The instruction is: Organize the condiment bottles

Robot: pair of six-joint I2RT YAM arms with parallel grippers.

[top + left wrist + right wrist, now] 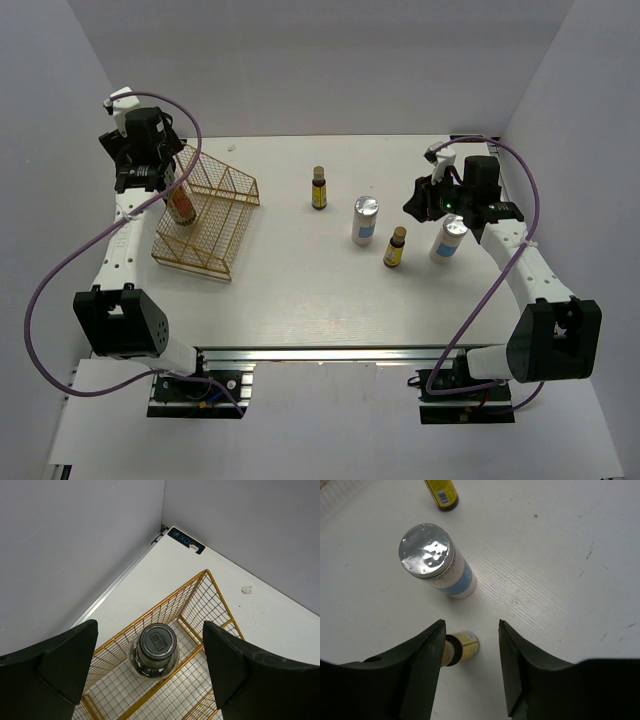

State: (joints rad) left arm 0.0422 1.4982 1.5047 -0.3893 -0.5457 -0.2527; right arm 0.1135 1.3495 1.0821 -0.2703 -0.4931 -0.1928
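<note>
The large dark black-capped bottle [181, 204] stands upright in the gold wire basket [222, 226]. My left gripper [148, 180] is open just above it; in the left wrist view the black cap [157, 641] lies between my spread fingers [65, 665], not touched. On the table stand an amber bottle [319, 188], a white silver-capped bottle [365, 220], a second amber bottle [395, 248] and a second white bottle [449, 238]. My right gripper [422, 200] is open and empty above the near amber bottle [464, 647], which is beside its left finger [417, 660].
The basket [202, 578] sits at the far left near the side wall, with divided compartments. White walls close in the table on three sides. A black sticker [185, 540] marks the far left corner. The right wrist view also shows a white bottle [434, 560] and the far amber bottle [442, 493].
</note>
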